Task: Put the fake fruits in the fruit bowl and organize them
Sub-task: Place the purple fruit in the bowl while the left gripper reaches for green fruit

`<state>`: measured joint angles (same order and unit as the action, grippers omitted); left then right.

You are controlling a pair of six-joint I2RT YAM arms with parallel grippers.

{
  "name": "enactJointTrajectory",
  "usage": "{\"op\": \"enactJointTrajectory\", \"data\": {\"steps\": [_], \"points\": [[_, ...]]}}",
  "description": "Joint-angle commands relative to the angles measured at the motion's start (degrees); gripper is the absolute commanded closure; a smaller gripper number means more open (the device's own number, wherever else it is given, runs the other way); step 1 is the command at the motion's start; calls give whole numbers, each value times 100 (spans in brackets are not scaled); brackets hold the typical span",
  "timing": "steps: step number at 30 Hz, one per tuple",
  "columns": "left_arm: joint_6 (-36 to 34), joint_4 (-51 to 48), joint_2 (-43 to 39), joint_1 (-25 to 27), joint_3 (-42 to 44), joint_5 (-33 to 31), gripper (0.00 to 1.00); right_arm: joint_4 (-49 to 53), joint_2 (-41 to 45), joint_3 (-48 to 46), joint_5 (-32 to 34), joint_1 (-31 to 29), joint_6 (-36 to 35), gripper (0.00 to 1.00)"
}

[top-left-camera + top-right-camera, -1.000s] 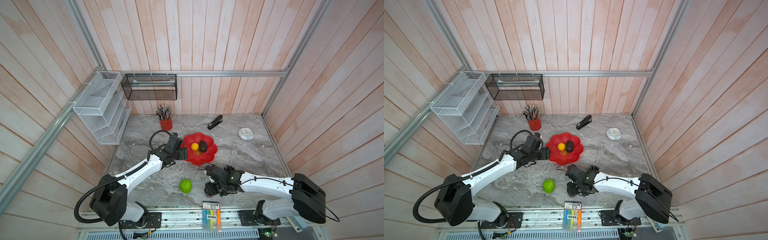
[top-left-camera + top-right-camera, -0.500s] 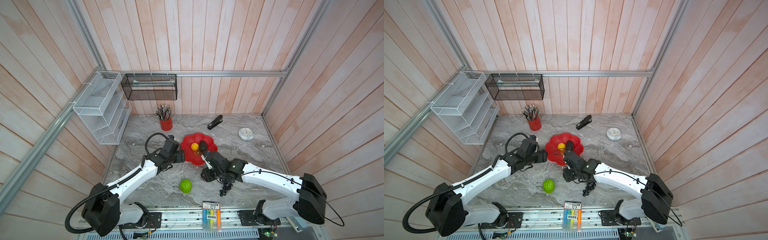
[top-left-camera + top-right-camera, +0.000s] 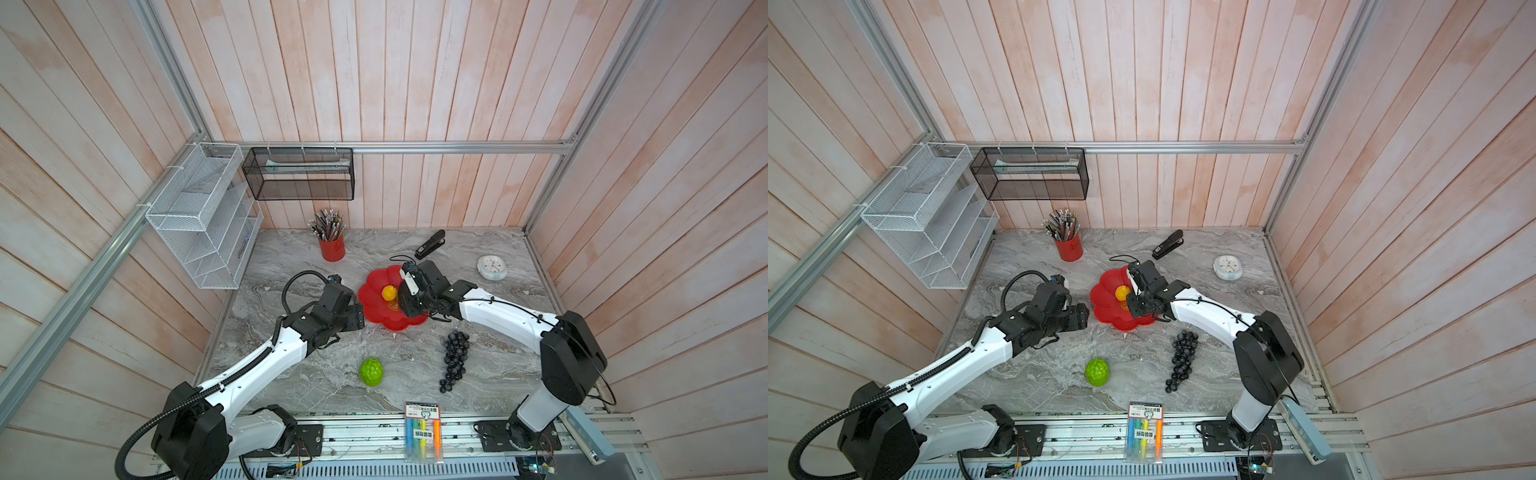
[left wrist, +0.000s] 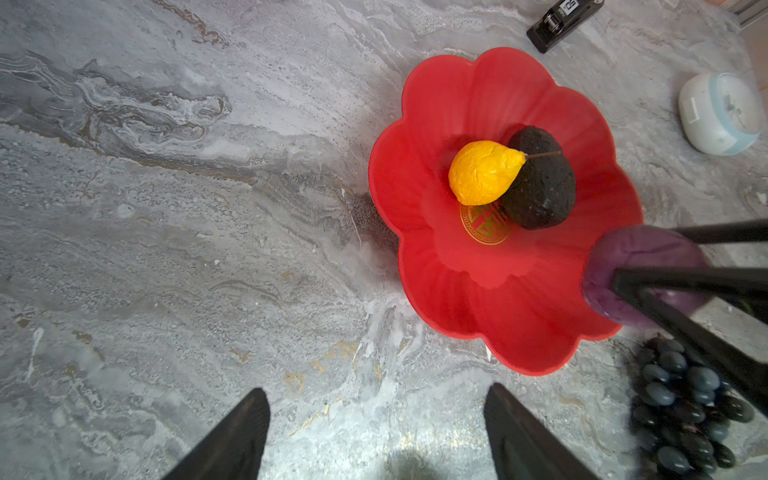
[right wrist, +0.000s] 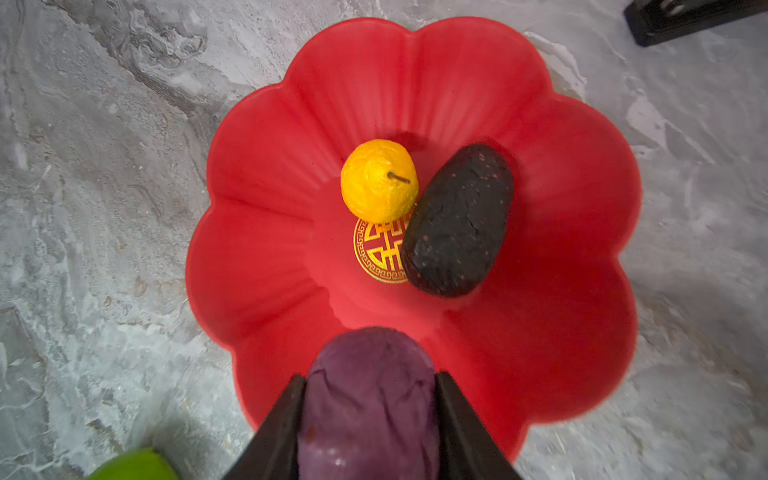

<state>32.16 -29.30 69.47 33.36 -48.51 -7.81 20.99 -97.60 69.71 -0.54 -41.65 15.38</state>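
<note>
On the grey marbled bench (image 3: 291, 266), the shallow glossy red fruit bowl (image 5: 257, 174) with its scalloped petal rim sits between the two arms. Outside it, the long dark grape bunch (image 3: 455, 359) lies near the right arm, its length running from the bowl toward the front edge. The bumpy bright green fruit (image 3: 371, 372) sits nearer the left arm. The left claw (image 4: 376, 395) hangs open and empty over the bench just beside the rim.

Inside the bowl, the dark brown-black speckled oval (image 5: 457, 220) touches the wrinkled yellow-orange round fruit (image 5: 379, 180), and both partly cover the gold emblem (image 5: 382, 249). The right claw (image 5: 370, 380) is clamped on the small purple fruit (image 5: 370, 411), matte and creased, above the near petals. The fruit's long axis runs along the fingers toward the emblem. The bare red floor just ahead looks like the place to drop it.
</note>
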Motion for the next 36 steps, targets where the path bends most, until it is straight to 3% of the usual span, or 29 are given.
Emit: {"op": "enactJointTrajectory", "data": {"steps": [1, 11, 25, 36], "points": [[103, -173, -230, -23, 142, 27, 16, -282, -351, 301, -277, 86, -221, 61], [161, -572, -516, -23, 220, 115, 17, -429, -961, 408, -243, 170, -316, 59], [40, -1277, -451, 332, 105, 1296, 17, -833, -1261, 167, -356, 249, -287, 51], [400, -1639, -470, 1061, 158, 1230, 16, -711, -971, 110, -214, 262, -438, 24]]}}
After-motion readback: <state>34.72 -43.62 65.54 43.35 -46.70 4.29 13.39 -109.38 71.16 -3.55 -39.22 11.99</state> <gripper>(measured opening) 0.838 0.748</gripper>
